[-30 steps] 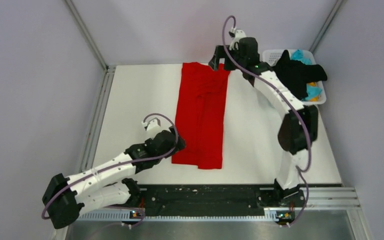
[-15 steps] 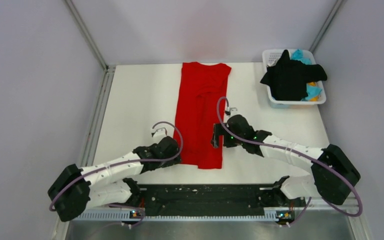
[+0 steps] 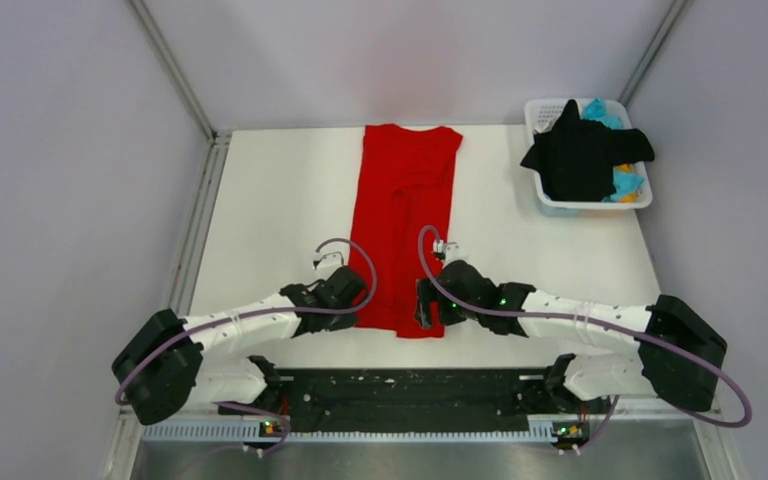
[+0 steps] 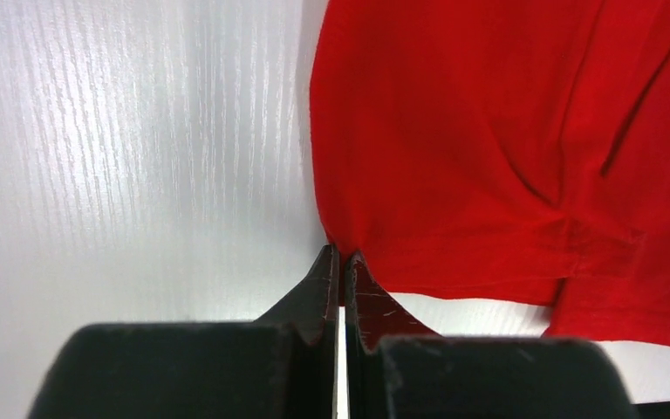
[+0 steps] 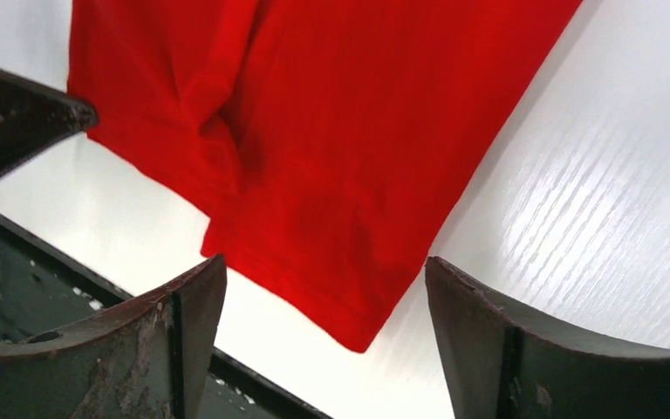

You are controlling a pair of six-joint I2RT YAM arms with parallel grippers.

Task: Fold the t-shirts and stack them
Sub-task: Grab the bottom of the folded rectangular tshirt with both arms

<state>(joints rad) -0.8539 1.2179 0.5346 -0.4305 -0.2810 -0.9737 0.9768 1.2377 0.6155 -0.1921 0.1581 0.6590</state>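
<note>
A red t-shirt [image 3: 405, 220] lies folded into a long narrow strip on the white table, running from the back edge toward the front. My left gripper [image 3: 353, 298] is at its near left corner and, in the left wrist view, the left gripper [image 4: 342, 253] is shut, pinching the edge of the red t-shirt [image 4: 488, 131]. My right gripper [image 3: 426, 303] hovers at the near right corner. In the right wrist view the right gripper [image 5: 324, 266] is open, its jaws straddling that corner of the red t-shirt [image 5: 331, 131] without touching it.
A white basket [image 3: 600, 205] stands at the back right with a black t-shirt [image 3: 585, 155] draped over it, cyan cloth [image 3: 600, 108] and orange cloth [image 3: 628, 168] showing beneath. A dark rail [image 3: 410, 385] runs along the table's front edge.
The right arm swung from the shirt's far end back to its near right corner. The left gripper moved onto the near left corner and closed on the cloth.
</note>
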